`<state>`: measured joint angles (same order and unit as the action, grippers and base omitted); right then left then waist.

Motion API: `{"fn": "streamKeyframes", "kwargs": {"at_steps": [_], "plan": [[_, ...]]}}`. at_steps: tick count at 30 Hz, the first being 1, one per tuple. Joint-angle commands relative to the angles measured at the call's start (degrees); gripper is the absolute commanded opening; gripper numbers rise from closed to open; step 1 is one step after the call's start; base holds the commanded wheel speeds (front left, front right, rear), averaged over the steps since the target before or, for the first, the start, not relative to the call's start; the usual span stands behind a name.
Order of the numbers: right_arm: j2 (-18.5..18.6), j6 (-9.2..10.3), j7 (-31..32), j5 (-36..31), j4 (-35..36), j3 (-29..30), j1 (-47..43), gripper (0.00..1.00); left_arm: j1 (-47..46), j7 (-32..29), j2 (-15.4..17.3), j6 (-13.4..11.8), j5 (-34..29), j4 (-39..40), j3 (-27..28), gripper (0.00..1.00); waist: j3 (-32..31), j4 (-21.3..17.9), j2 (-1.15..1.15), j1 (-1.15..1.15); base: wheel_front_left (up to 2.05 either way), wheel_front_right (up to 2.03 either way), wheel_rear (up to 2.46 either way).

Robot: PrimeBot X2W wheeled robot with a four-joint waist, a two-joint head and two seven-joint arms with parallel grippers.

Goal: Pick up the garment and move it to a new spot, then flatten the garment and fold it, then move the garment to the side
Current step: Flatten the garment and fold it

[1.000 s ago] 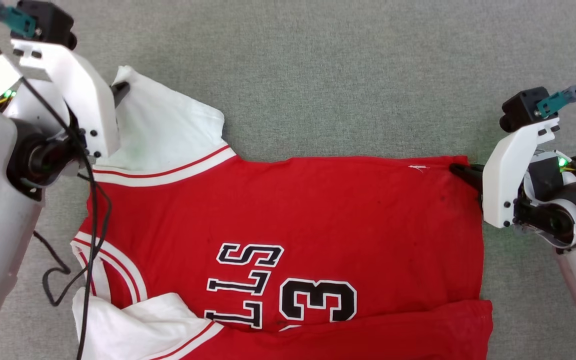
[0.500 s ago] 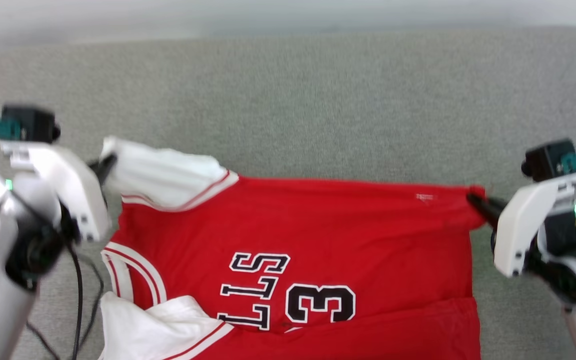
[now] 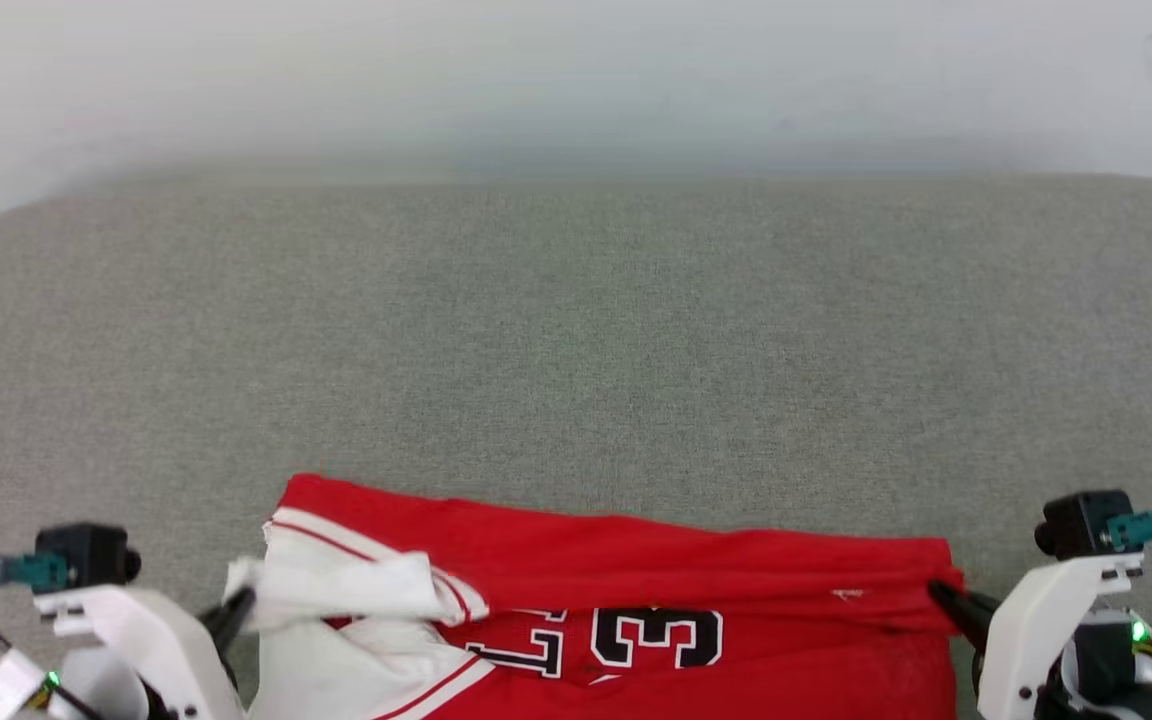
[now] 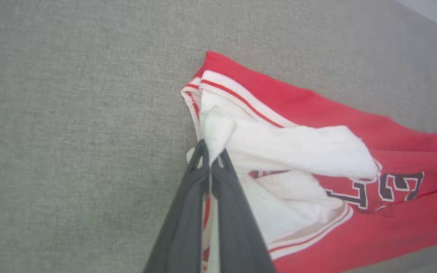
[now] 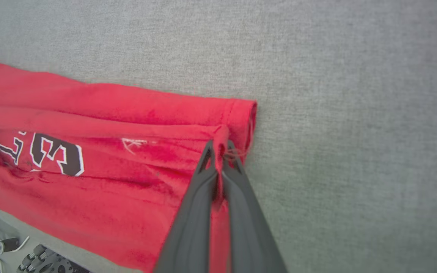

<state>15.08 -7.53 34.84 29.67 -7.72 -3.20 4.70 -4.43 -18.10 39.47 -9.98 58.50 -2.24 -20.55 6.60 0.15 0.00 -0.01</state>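
Between the left end effector [image 4: 209, 156] and right end effector [image 5: 220, 150] stretches the garment [image 3: 696, 558].

Red garment [image 3: 636, 560] with white sleeves lies folded over, number showing

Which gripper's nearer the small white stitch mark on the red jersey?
Right. The right gripper clamps the red jersey right beside the white stitch mark; the left gripper clamps its white sleeve, far end.

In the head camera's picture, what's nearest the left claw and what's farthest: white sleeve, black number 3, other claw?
1. White sleeve: pinched in the left gripper.
2. Black number 3: middle, further right.
3. Right gripper: far right, shut on the garment at its red corner.
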Motion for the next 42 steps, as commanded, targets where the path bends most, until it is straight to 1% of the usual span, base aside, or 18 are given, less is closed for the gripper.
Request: {"fn": "streamKeyframes", "kwargs": {"at_steps": [1,7,12,13,14,15,17,18,22,24,27,31,33,37,42], "plan": [[-0.28,0.09,-0.34,-0.31,0.09,0.6,-1.17,0.0,1.72,0.32,0.06,-0.57,0.51,0.36,0.2,0.0,-0.63,0.08,0.0,0.01,0.0,0.0,0.0],[-2.24,0.09,-1.49,-0.51,-1.02,2.35,-5.58,0.0,9.09,0.3,-1.51,-2.12,3.02,1.17,-0.34,0.0,-1.67,-0.19,0.0,0.01,0.0,0.0,0.0],[-4.16,0.09,-3.01,-0.86,-3.58,3.25,-7.72,0.0,9.82,-0.32,-3.75,-0.54,4.33,-1.95,-2.09,0.0,-1.91,-0.05,0.0,0.01,0.0,0.0,0.0],[-4.73,0.09,-3.31,-0.73,-4.2,3.18,-7.95,0.17,9.33,-0.13,-4.55,-0.08,4.75,-2.77,-2.29,0.0,-1.98,-0.06,0.0,0.01,0.0,0.0,0.0],[-5.18,0.09,-3.56,-0.48,-4.67,2.93,-8.15,0.47,8.94,-0.2,-5.05,0.35,4.77,-3.39,-2.62,0.03,-2.06,-0.1,0.0,0.01,0.0,0.0,0.0],[-5.48,0.08,-4.48,-0.39,-4.74,2.8,-8.14,1.0,8.59,-0.18,-5.32,0.54,4.69,-4.12,-2.83,0.39,-2.12,-0.15,0.0,0.01,0.0,0.0,0.0],[-6.07,0.08,-5.82,-0.03,-4.6,2.4,-8.08,1.0,7.62,0.7,-6.16,1.06,4.26,-5.09,-2.98,0.95,-2.36,-0.28,0.0,0.01,0.0,0.0,0.0],[-6.01,0.08,-6.73,-0.14,-4.26,2.45,-7.92,1.0,7.1,1.39,-6.33,1.29,3.74,-5.5,-2.98,1.0,-2.5,-0.36,0.0,0.01,0.0,0.0,0.0],[-5.53,0.07,-9.05,-0.1,-2.27,2.24,-7.34,1.0,5.35,4.55,-6.53,2.26,1.78,-5.85,-2.62,1.0,-3.16,-0.73,0.0,0.01,0.0,0.0,0.0],[-4.97,0.07,-9.57,-0.16,-0.76,2.18,-6.59,1.0,4.61,5.96,-5.82,1.89,0.04,-5.84,-2.61,1.0,-3.49,-0.94,0.0,0.01,0.0,0.0,0.0],[-4.08,0.08,-8.72,-0.33,1.53,2.64,-5.65,1.0,3.14,8.43,-5.64,1.34,-1.83,-4.79,-1.96,1.0,-3.99,-1.11,0.0,0.01,0.0,0.0,0.0],[-2.17,0.07,-5.09,-0.46,3.41,4.86,-5.24,1.0,1.27,11.76,-5.19,0.77,-5.01,-2.57,-1.86,1.0,-4.52,-1.11,0.0,0.01,0.0,0.0,0.0],[-1.15,0.07,-2.48,-1.04,3.94,6.28,-5.45,1.0,0.49,13.7,-5.09,0.04,-6.91,-1.62,-1.84,1.0,-4.58,-0.99,0.0,0.01,0.0,0.0,0.0],[0.15,0.07,2.72,-1.97,5.08,8.34,-6.46,1.0,-0.85,18.79,-6.62,-1.98,-10.25,0.57,-1.22,1.0,-3.99,-0.3,0.0,0.01,0.0,0.0,0.0],[-0.47,0.07,6.51,-2.57,6.12,8.22,-7.43,1.0,-2.57,24.58,-8.11,-4.06,-14.83,2.27,-1.5,1.0,-2.21,0.85,0.0,0.01,0.0,0.0,0.0]]}}
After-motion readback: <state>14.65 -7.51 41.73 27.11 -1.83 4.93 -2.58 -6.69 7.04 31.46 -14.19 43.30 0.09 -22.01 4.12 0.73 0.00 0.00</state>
